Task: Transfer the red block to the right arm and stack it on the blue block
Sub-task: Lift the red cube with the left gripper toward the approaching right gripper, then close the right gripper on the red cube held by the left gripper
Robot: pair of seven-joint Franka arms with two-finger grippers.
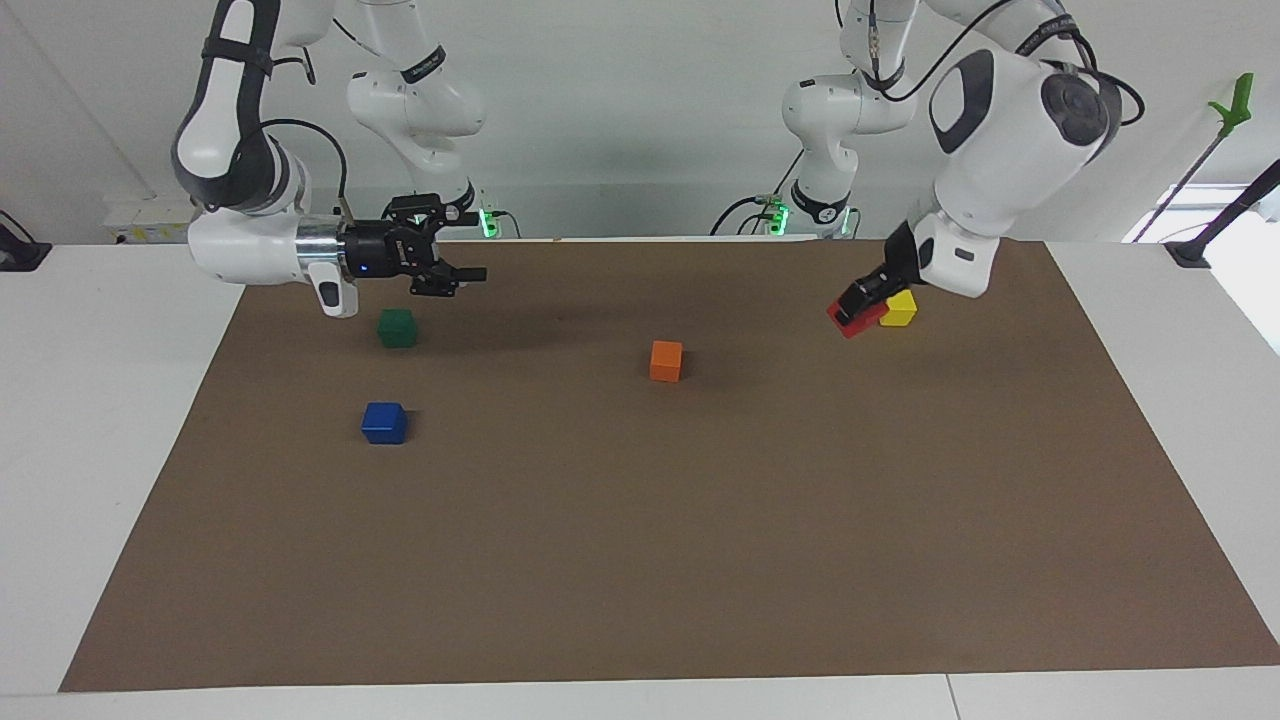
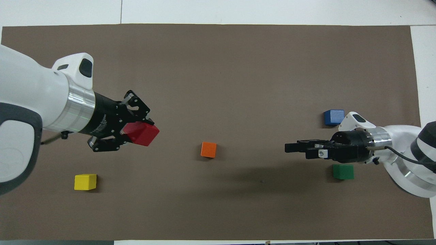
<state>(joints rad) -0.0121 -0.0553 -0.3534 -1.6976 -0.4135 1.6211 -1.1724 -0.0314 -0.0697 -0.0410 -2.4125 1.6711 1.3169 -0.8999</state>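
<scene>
Pinching the red block tight, the left gripper fingers hold it up over the counter. Right gripper fingers gape open, empty, above the green block; blue block sits nearby.

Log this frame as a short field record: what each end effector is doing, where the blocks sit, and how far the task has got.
left end effector: shut on the red block, raised over the mat
right end effector: open, empty, in the air near the green block
blue block: on the mat, nothing on it, farther from the robots than the green block
orange block: mid mat
yellow block: on the mat at the left arm's end
handover: not yet done
stack: not yet done
</scene>
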